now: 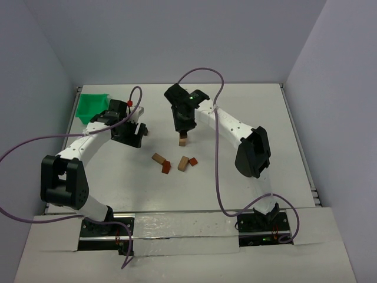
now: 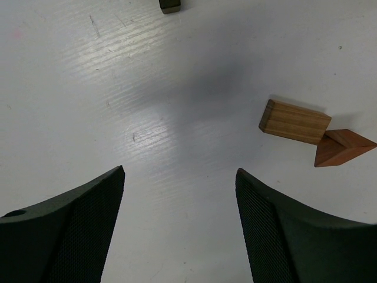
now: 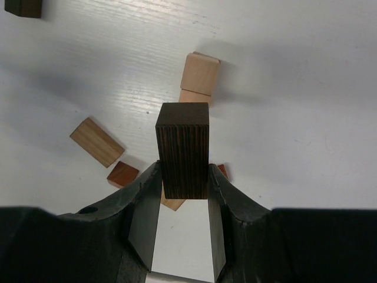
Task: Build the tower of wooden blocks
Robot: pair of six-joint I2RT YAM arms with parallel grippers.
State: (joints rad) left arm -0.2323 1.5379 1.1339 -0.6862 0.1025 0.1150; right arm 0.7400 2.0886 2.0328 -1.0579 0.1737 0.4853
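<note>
The wood block tower (image 1: 183,140) is a short stack of two tan blocks (image 3: 199,76) at the table's middle. My right gripper (image 1: 182,127) hangs just above it, shut on a dark brown block (image 3: 183,147) held upright between the fingers (image 3: 144,194). The held block is near the stack and apart from it. My left gripper (image 1: 136,134) stands open to the left over bare table, nothing between its fingers (image 2: 88,224). A tan block (image 2: 294,121) and a reddish wedge (image 2: 343,146) lie to its right.
Loose blocks lie in front of the tower: a tan one (image 1: 158,158), a reddish one (image 1: 166,167), another tan (image 1: 184,163) and a reddish (image 1: 193,161). A further dark block (image 3: 23,7) lies near the left gripper. A green bin (image 1: 93,106) sits at the back left.
</note>
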